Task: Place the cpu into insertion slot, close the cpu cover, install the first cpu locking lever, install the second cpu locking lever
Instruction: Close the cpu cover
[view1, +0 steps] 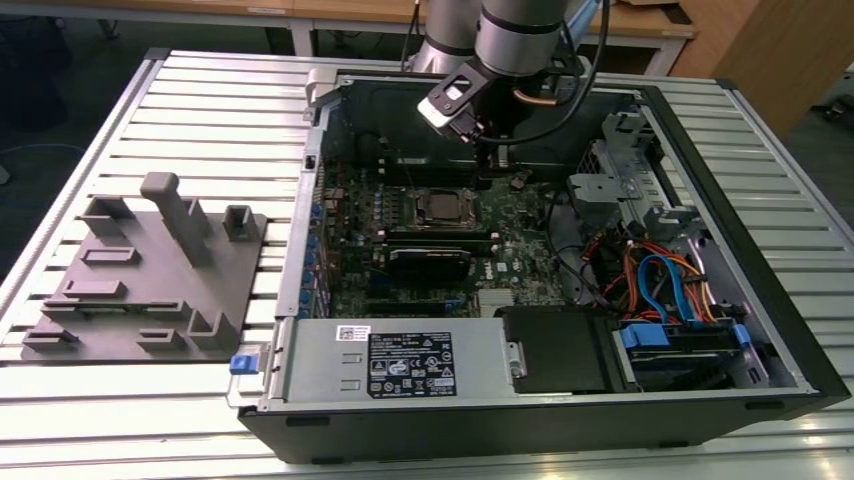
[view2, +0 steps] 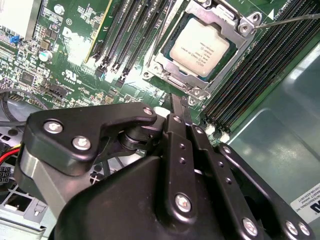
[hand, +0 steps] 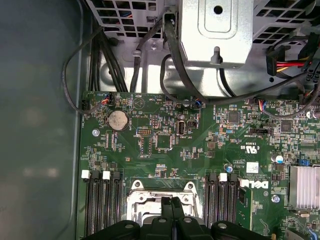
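Observation:
The cpu (view2: 200, 49) lies flat in the insertion slot (view1: 434, 206) on the green motherboard, silvery top up. The cpu cover (view2: 245, 31) is folded down over it, and its frame rims the chip. A thin metal lever rod (view2: 287, 20) sticks out past one corner of the socket, and another rod (view2: 161, 35) runs along the socket's side. My gripper (view2: 180, 107) hangs above the board just beside the socket, fingers pressed together with nothing between them. In the first wrist view the gripper (hand: 171, 202) is over the socket's edge (hand: 145, 200).
Black memory slots (view2: 125, 35) flank the socket on both sides. Cables (hand: 175, 55) and a metal drive cage (hand: 215, 30) stand at the case's end. In the exterior view a grey fixture plate (view1: 147, 270) lies to the left, and the power supply (view1: 387, 362) sits at the front.

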